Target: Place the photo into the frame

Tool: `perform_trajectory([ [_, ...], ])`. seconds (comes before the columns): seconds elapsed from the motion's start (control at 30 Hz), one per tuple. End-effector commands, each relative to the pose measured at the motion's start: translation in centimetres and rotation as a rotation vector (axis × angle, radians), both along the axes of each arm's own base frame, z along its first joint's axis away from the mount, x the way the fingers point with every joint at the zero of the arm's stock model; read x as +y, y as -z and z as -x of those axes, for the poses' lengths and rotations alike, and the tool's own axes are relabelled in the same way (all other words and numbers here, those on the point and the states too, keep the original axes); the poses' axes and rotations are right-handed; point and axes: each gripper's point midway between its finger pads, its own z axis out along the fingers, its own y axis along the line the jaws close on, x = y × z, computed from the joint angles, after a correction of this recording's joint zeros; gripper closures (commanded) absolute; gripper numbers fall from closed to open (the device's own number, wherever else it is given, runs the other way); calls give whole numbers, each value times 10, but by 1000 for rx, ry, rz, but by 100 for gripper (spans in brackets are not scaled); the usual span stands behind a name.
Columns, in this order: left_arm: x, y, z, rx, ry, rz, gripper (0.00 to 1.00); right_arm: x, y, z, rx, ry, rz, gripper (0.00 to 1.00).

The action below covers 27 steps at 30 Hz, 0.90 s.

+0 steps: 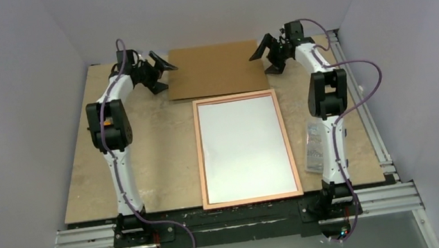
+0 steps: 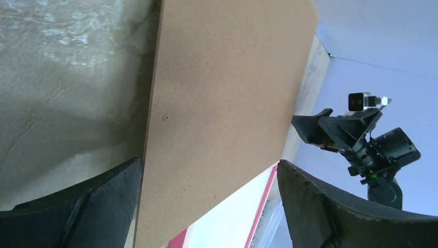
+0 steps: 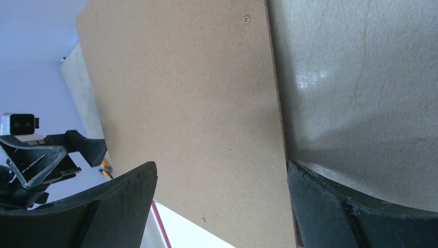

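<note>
One backing board (image 1: 217,69) lies just beyond the frame (image 1: 199,159).

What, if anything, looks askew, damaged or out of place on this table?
Nothing looks damaged or spilled. The frame and brown board lie flat and straight. Only a small clear packet beside the right arm lies slightly tilted, apart from the rest.
</note>
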Motion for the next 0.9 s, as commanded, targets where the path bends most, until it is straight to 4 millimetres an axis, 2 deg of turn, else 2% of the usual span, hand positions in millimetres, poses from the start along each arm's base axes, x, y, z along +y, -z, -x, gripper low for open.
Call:
perform_trajectory([
  [0.0, -43, -130, 15, -278, 166, 129, 4, 76, -129, 12, -247, -215, -252, 7],
  [0.1, -43, -145, 25, -306, 181, 115, 4, 78, -150, 19, -273, -233, -270, 7],
  [0.17, -43, -149, 36, -304, 189, 105, 4, 79, -156, 28, -270, -244, -270, 7],
  [0.3, -50, -137, 69, -258, 210, 76, 4, 80, -155, 60, -241, -268, -247, 7],
  [0.47, -70, -103, 129, -156, 265, 26, 4, 75, -140, 111, -188, -280, -205, 7],
  [0.6, -80, -73, 184, -80, 290, -38, 4, 67, -117, 163, -113, -297, -148, 7],
  [0.63, -81, -68, 197, -67, 292, -55, 4, 65, -119, 177, -118, -299, -142, 7],
  [0.73, -82, -55, 238, -40, 298, -105, 4, 58, -97, 218, -54, -294, -133, 7],
  [0.77, -81, -49, 252, -27, 297, -119, 4, 57, -97, 227, -58, -297, -127, 7],
  [0.87, -78, -36, 286, -3, 288, -151, 4, 47, -75, 260, -12, -300, -77, 7],
])
